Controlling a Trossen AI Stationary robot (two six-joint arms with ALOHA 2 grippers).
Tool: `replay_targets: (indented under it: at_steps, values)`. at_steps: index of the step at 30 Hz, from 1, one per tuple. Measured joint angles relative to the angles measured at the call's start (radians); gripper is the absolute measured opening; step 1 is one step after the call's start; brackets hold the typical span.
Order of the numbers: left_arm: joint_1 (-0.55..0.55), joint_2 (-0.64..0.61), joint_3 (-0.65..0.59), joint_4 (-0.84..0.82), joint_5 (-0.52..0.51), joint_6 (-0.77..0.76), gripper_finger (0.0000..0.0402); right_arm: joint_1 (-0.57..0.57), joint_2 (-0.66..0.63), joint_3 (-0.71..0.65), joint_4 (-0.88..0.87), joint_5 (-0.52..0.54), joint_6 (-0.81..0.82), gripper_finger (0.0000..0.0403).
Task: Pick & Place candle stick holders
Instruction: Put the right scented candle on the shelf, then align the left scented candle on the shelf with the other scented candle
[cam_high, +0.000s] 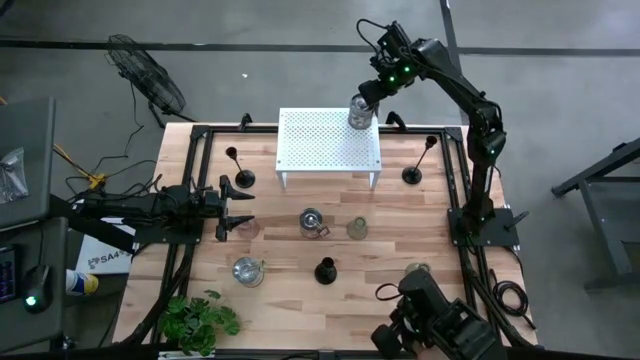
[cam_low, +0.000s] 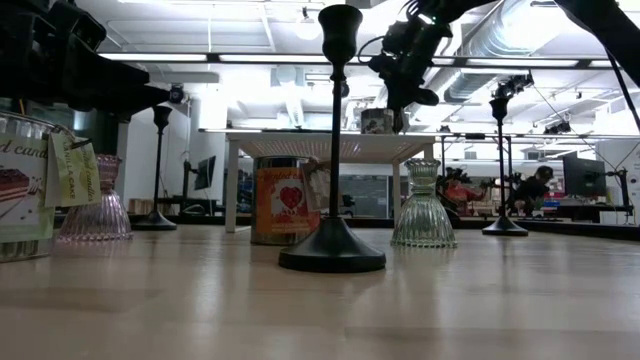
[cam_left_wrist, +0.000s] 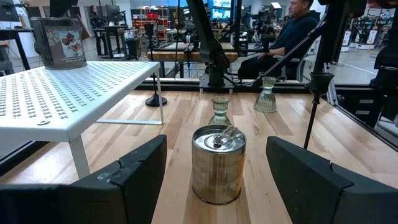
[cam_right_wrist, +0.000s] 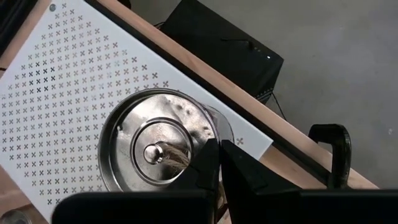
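Note:
A lidded metal candle tin (cam_high: 360, 112) stands on the far right corner of the white perforated stand (cam_high: 330, 145). My right gripper (cam_right_wrist: 219, 163) is shut and slants down at the tin's rim. My left gripper (cam_high: 242, 207) is open and level at the table's left, pointing at a second silver tin (cam_left_wrist: 217, 165) some way ahead of it. Standing on their bases on the table are three slim black sticks (cam_high: 240, 172) (cam_high: 415, 165), a pink glass (cam_high: 247, 228), a greenish glass (cam_high: 357, 228) and a third candle tin (cam_high: 247, 270). My right gripper's shut fingertips (cam_right_wrist: 208, 155) lie against the outline of the tin's rim (cam_right_wrist: 205, 124), on the side toward the stand's corner, coming slanting from above. I cannot tell whether they touch it. The tin stands upright on the stand.
A leafy plant (cam_high: 200, 320) sits at the near left corner. Black frame rails (cam_high: 455, 190) run along the table's sides. Another glass holder (cam_high: 417, 270) stands near right. A person sits beyond the table in the left wrist view (cam_left_wrist: 292, 28).

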Motion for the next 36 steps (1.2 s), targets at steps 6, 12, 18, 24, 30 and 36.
replay_targets:
  at_steps: [6, 12, 18, 24, 30, 36]
  values:
    - [0.000, 0.000, 0.000, 0.000, 0.000, 0.000, 0.0269, 0.009, 0.000, -0.001, -0.005, -0.011, -0.001, 0.0025]
    - [0.000, 0.000, 0.000, 0.000, 0.000, 0.000, 0.0269, 0.020, -0.002, -0.001, -0.008, 0.018, -0.001, 0.0092]
    - [0.000, 0.000, 0.000, 0.000, 0.000, 0.000, 0.0269, 0.019, -0.030, -0.001, -0.013, 0.021, 0.002, 0.0145]
    - [0.000, 0.000, 0.000, 0.000, 0.000, 0.000, 0.0269, 0.019, -0.086, -0.001, -0.034, 0.050, 0.002, 0.0162]
    - [0.000, 0.000, 0.000, 0.000, 0.000, 0.000, 0.0269, 0.021, -0.176, -0.001, -0.078, 0.064, 0.015, 0.0162]
    - [0.000, 0.000, 0.000, 0.000, 0.000, 0.000, 0.0269, 0.032, -0.277, -0.001, -0.210, 0.150, 0.028, 0.0162]
